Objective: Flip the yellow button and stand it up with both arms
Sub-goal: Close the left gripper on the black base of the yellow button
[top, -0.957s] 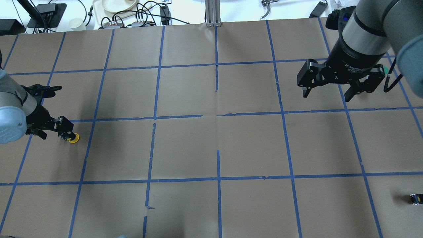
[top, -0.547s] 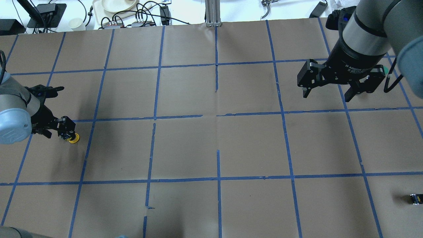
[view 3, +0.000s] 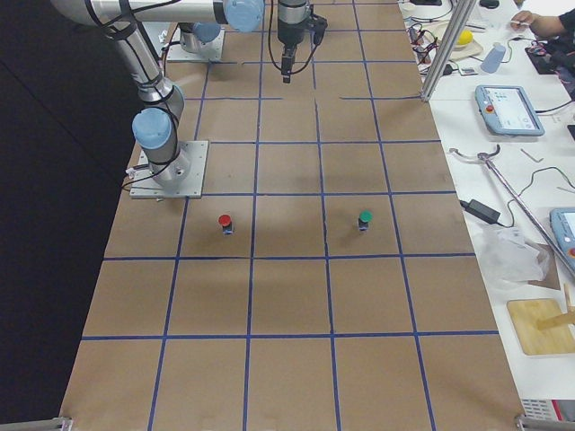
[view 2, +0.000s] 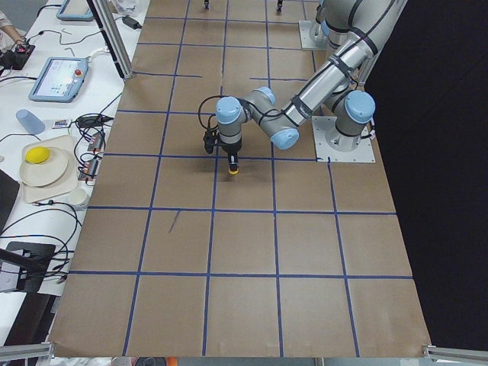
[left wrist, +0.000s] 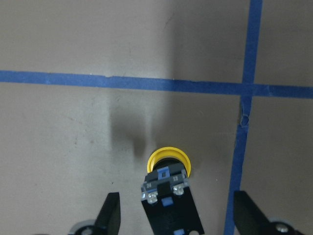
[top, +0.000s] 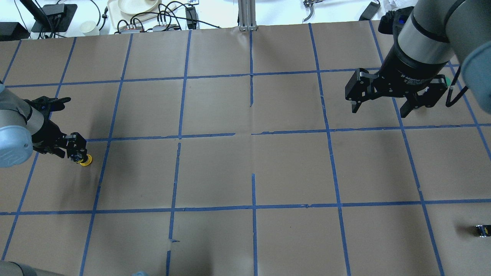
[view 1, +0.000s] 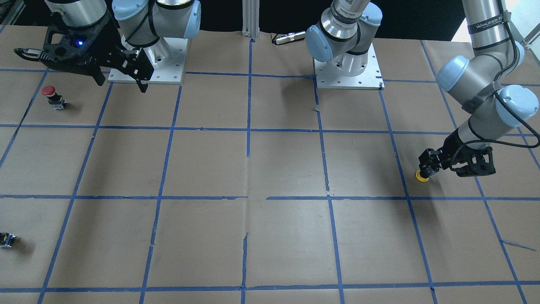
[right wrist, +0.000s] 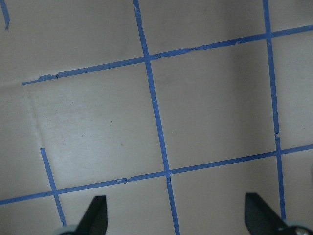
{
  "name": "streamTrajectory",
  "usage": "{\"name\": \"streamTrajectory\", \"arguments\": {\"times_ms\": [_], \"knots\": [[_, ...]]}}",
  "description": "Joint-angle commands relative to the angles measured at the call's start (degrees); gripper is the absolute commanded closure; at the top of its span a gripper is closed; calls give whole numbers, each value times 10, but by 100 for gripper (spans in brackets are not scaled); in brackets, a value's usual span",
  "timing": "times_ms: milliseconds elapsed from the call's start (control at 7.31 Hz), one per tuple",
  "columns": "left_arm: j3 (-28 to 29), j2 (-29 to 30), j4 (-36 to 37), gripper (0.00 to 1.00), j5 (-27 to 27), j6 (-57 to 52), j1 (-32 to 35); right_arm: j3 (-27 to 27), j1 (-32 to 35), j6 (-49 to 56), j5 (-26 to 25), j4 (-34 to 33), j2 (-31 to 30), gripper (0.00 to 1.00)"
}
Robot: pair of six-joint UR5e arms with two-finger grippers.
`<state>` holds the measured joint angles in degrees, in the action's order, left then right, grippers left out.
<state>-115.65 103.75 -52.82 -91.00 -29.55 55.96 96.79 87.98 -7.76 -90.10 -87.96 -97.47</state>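
My left gripper (left wrist: 176, 195) is open wide, low in the wrist picture. The yellow button (left wrist: 168, 181) sits between its fingers, not touching, cap down. My right gripper (top: 378, 112), upper right overhead, is open wide too.

Surface: table (top: 215, 168) covered in brown paper, ruled into squares by blue tape (top: 253, 207).
Left end: yellow button (top: 85, 160) cap down on the paper, grey-blue base up, just beside a tape line.
Right end: red button (view 1: 52, 96) and green button (view 3: 365, 218), both cap up and well apart.
Robot side: two white base plates (view 1: 168, 55), aluminium post (top: 247, 15) between.
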Motion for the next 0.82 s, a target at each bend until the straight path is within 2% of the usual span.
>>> {"name": "streamTrajectory", "arguments": {"times_ms": [0, 137, 410, 684], "knots": [[2, 1, 0, 75, -1, -7, -2, 0, 0, -1, -1, 1, 0, 0], [5, 0, 0, 82, -1, -12, -2, 0, 0, -1, -1, 0, 1, 0], [11, -5, -12, 82, -1, -15, -1, 0, 0, -2, 0, 0, 1, 0], [13, -25, -79, 82, 106, -16, -2, 0, 0, -2, 1, -1, 0, 0]]}}
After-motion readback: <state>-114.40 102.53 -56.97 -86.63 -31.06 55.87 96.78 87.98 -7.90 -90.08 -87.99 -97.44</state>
